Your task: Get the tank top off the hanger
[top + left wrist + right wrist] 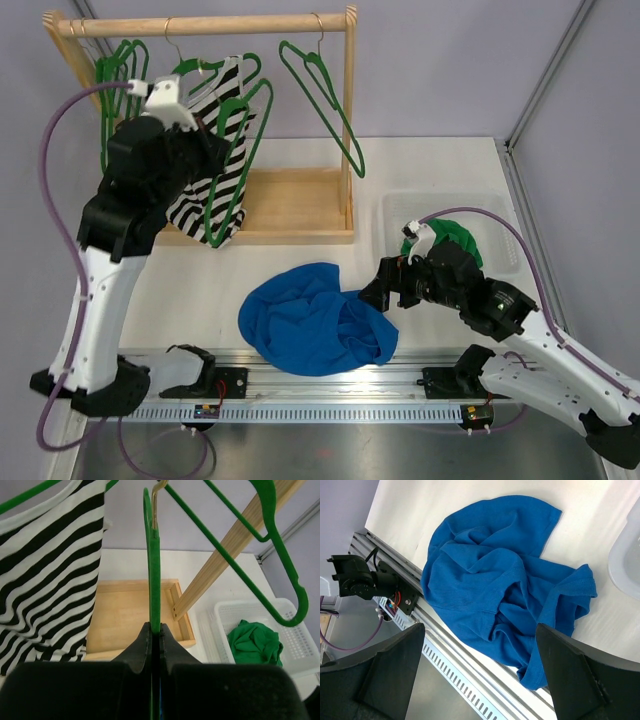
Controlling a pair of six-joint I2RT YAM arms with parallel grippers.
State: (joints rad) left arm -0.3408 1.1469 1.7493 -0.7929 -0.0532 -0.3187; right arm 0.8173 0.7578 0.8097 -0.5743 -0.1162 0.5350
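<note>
Wrist view: left tool point(155, 628) clamped on green hanger point(154, 570), striped tank top point(50, 570) at 9 o'clock; right tool point(480, 630) apart over blue cloth point(490, 570).

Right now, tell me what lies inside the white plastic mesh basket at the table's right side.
A crumpled green cloth lies inside the white plastic basket. Anything beneath the cloth is hidden.
</note>
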